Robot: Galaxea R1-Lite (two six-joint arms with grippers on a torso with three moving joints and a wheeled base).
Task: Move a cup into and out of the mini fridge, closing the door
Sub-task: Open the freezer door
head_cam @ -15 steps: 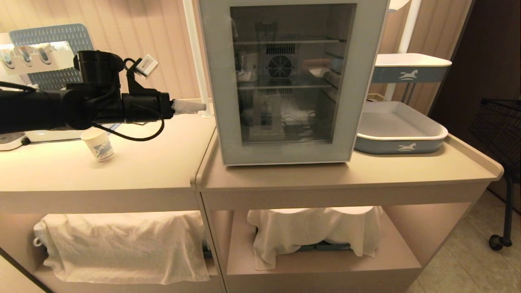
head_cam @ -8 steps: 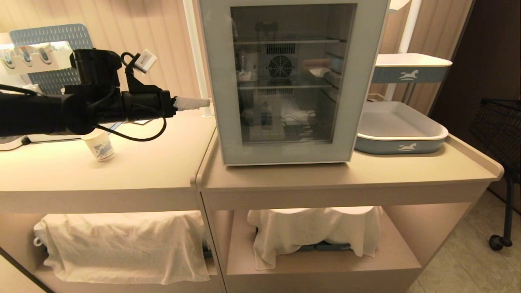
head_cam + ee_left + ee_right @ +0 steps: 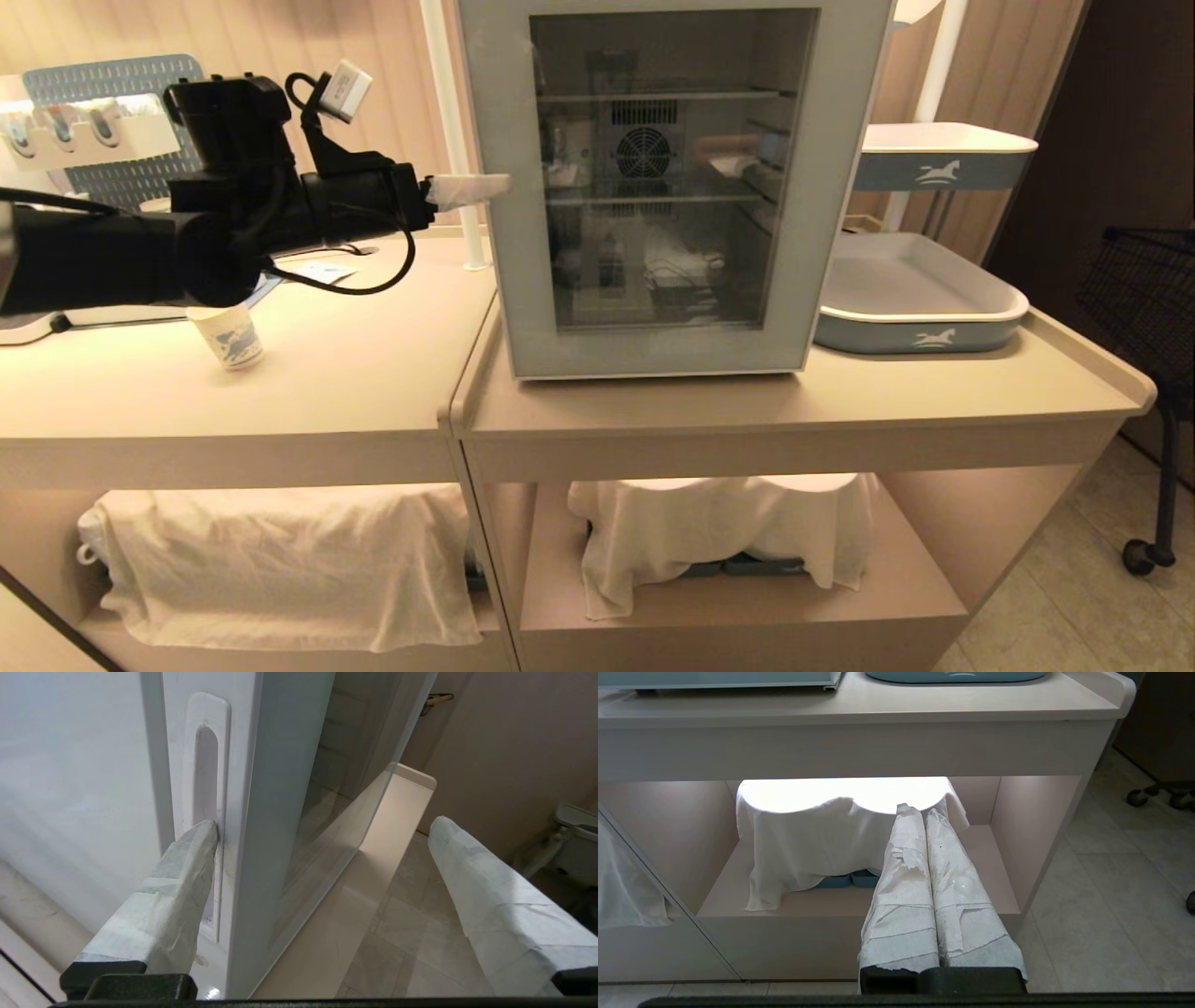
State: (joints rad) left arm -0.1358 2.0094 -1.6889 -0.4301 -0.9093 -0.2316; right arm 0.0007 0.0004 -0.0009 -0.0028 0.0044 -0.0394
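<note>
Left tool at the fridge door's edge, door shut, cup waiting outside.

The left tool (image 3: 471, 189), upper left of centre in the head view, stood wide open and empty, one wrapped fingertip (image 3: 204, 833) at the recessed handle slot (image 3: 206, 807) on the side of the door (image 3: 653, 187), the other hanging clear in front of the glass. The mini fridge (image 3: 667, 182) stood closed on the worktop (image 3: 794, 397), and the cup (image 3: 227, 336) sat upright at the left of the frame, well apart from it. The likely risks were that the fingertip would slip out of the shallow slot as the arm pulled, or that a pull might drag the light fridge along the worktop instead of freeing the door. The right tool (image 3: 924, 812) hung closed and empty below.
</note>
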